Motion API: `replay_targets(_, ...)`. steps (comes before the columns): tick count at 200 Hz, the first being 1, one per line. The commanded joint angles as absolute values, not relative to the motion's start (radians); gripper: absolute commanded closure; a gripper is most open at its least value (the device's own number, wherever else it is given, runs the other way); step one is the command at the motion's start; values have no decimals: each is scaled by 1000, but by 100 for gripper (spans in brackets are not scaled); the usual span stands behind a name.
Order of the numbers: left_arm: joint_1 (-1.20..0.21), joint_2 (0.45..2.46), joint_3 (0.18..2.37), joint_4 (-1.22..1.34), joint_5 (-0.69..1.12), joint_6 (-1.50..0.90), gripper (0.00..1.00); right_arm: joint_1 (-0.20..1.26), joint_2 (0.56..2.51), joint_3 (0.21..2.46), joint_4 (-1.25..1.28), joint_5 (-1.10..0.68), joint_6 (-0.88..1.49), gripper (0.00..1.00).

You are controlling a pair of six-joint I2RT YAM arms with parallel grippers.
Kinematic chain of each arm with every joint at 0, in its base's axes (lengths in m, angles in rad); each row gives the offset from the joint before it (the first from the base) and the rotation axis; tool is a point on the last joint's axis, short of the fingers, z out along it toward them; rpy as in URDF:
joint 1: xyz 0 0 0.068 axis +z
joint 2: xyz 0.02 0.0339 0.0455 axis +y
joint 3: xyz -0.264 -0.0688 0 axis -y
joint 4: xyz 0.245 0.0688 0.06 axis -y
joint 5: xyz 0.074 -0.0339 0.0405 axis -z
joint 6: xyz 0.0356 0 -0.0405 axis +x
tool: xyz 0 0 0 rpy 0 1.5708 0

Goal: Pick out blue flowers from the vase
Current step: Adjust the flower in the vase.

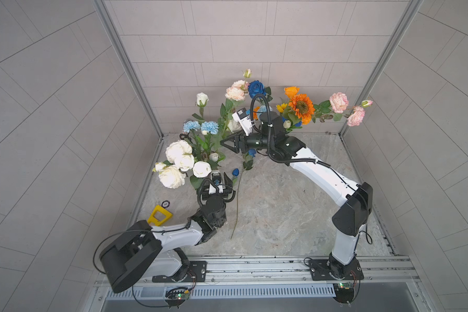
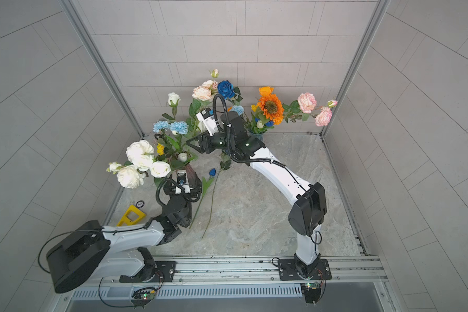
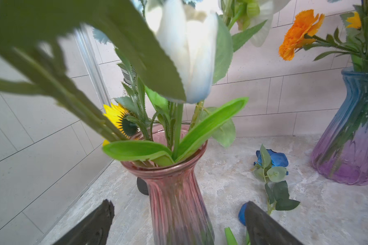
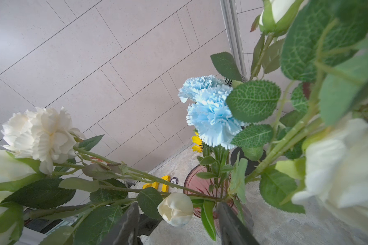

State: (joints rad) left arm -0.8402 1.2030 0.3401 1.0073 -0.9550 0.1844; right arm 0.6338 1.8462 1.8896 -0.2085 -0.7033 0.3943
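Two light blue carnations [image 1: 200, 127] [image 4: 212, 121] stand in the pink glass vase [image 3: 179, 191] at the left rear, among white blooms. A dark blue rose [image 1: 256, 88] rises from the blue-purple vase [image 3: 348, 148] behind my right arm. On the table lie another blue rose [image 3: 274, 158] [image 1: 251, 152] and a blue tulip bud [image 1: 235, 172], both long-stemmed. My left gripper [image 3: 179, 204] is open, its fingers either side of the pink vase's body without touching. My right gripper [image 4: 177, 210] [image 1: 224, 143] is open just above that vase's rim, with a white bud [image 4: 175, 209] hanging between the fingers.
White roses [image 1: 179, 162] spread low over the left edge. An orange sunflower [image 1: 301, 106] and pink carnations [image 1: 338, 102] lean out of the right vase. A yellow tool [image 1: 159, 214] and a round black disc [image 1: 166, 204] lie by the left wall. Tiled walls enclose three sides.
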Motion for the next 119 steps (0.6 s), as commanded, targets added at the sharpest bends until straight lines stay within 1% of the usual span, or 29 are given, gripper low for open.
replay_targets(1,-862,1043,357,742,-1016,152,0,625,1791,1874,-219,-712,361,40)
replay_targets(18,-861,914,409,508,-971,103,0,618,1780,1859,-219,-710,356,40)
replay_targets(48,-861,841,495,350,-1051,90,0,612,1770,1847,-219,-713,356,40)
replay_targets(74,-860,837,538,335,-1121,106,0,612,1777,1848,-224,-718,350,40)
replay_targets(94,-850,849,551,398,-1176,135,0,613,1789,1859,-234,-716,339,40)
replay_targets(119,-817,876,593,400,-1203,149,0,615,1810,1876,-244,-722,331,40)
